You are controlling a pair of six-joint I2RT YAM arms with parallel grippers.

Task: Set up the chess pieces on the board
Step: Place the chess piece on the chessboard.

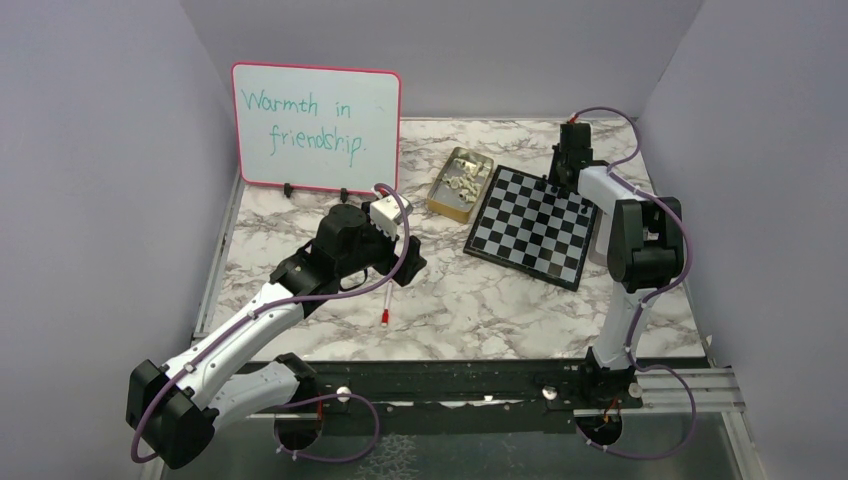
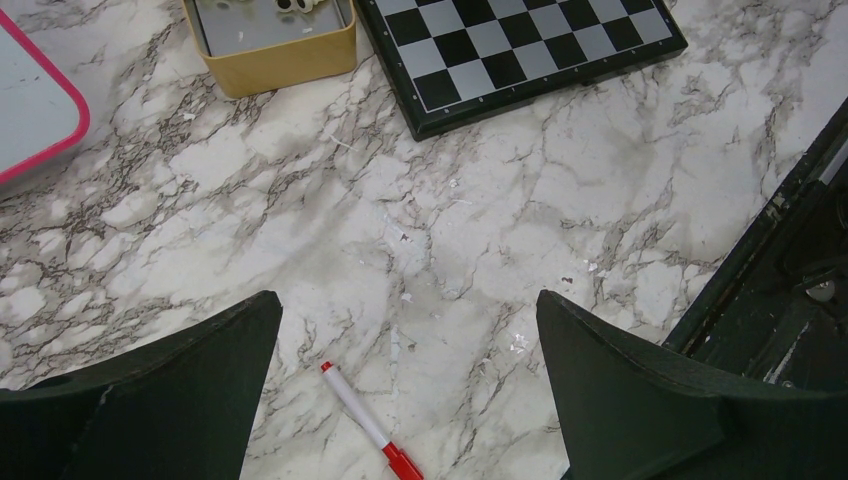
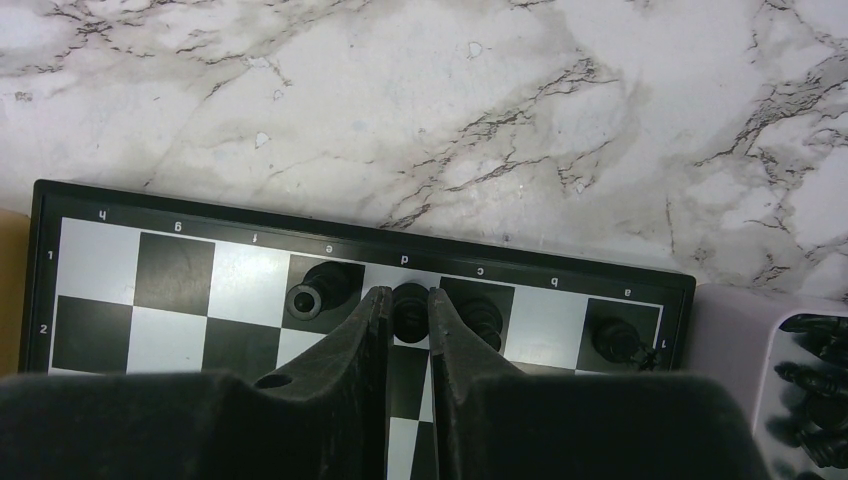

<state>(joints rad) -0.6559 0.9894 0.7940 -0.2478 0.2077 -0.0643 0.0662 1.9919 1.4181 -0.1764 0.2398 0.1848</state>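
- marbled surface [image 1: 480, 310] between lavender walls; the board [image 1: 530, 225] lies askew at about 2 o'clock from its middle.
- done so far, by the right wrist view: four black chessmen stand on the board's edge row, namely the e-file man [image 3: 318, 290], the d-file man [image 3: 410, 312], the c-file man [image 3: 483, 320] and the a-file man [image 3: 615, 338].
- the right claw [image 3: 408, 297] straddles the d-file man, a finger close on each side; i cannot tell whether it grips the man or only brackets it.
- the left claw [image 2: 408, 300] hangs spread wide and empty over bare marble, with a red marker [image 2: 365, 425] at its 6 o'clock.
- left to do, as i judge it: nearly everything.
- spare black chessmen [image 3: 815, 375] wait in a pale holder [image 3: 730, 340] at the board's 3 o'clock in the right wrist view.
- the cream chessmen [image 1: 465, 178] lie heaped in a yellow tin [image 2: 280, 65] at the board's 10 o'clock in the top view; none shows on the squares in view.
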